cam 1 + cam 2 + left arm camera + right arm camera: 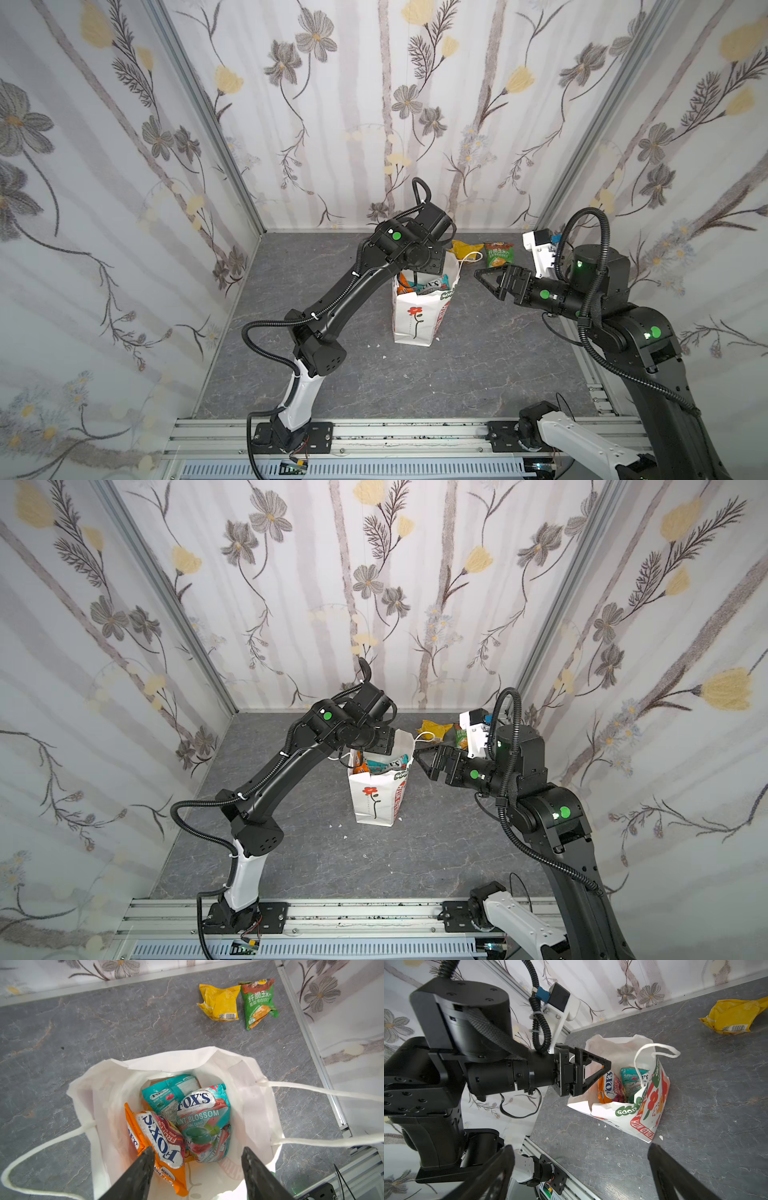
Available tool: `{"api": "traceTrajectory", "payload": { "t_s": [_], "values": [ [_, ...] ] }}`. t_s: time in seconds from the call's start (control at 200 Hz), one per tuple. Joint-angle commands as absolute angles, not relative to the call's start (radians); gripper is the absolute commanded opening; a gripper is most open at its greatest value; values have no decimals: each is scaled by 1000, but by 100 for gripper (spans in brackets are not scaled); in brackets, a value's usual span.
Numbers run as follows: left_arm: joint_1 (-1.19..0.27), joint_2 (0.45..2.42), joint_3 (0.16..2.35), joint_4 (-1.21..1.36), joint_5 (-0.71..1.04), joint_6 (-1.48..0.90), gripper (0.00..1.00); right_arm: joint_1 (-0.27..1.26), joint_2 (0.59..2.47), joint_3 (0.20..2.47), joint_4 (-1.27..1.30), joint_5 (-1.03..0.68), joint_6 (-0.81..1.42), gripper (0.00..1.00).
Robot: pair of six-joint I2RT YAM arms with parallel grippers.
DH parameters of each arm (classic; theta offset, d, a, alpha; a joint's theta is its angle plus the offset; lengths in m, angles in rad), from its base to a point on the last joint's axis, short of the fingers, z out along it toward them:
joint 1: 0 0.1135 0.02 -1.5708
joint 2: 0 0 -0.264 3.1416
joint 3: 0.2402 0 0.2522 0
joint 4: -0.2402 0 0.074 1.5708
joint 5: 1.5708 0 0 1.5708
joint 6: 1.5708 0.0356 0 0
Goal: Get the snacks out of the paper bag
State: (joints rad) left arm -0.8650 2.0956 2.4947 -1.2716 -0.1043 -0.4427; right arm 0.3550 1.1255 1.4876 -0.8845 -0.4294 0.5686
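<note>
The white paper bag (415,320) (374,800) stands upright and open mid-table. Inside lie snacks: an orange packet (160,1132), a teal-and-red mint packet (203,1118) and a teal packet (166,1093) behind it. My left gripper (197,1151) hangs open in the bag's mouth (166,1064), one fingertip (149,1153) over the orange packet, nothing clamped. Seen from the side, the left gripper (604,1066) has its tips at the rim. A yellow packet (220,1001) and a green-and-red one (257,1001) lie on the table behind the bag. My right gripper (482,276) (581,1149) is open and empty, beside the bag.
The bag's cord handles (322,1091) (41,1147) droop outward on both sides. Flower-print walls (124,166) close in the grey stone-look table (415,382) on three sides. A metal rail (374,432) runs along the front edge. Small white crumbs (376,345) lie near the bag.
</note>
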Motion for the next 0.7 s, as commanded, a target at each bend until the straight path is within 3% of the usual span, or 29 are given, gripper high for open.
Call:
{"api": "traceTrajectory", "payload": {
  "t_s": [0.0,0.495,0.694],
  "values": [
    [-864,2121,2484,-1319,-91,-492,66,357,1136,1506,-941,-397,498,99],
    [-857,2131,2202,-1146,-34,-412,62,357,1050,1400,-923,-399,498,99],
    [-845,2096,2051,-1032,-18,-404,68,357,1041,1379,-913,-404,497,99]
  ]
}}
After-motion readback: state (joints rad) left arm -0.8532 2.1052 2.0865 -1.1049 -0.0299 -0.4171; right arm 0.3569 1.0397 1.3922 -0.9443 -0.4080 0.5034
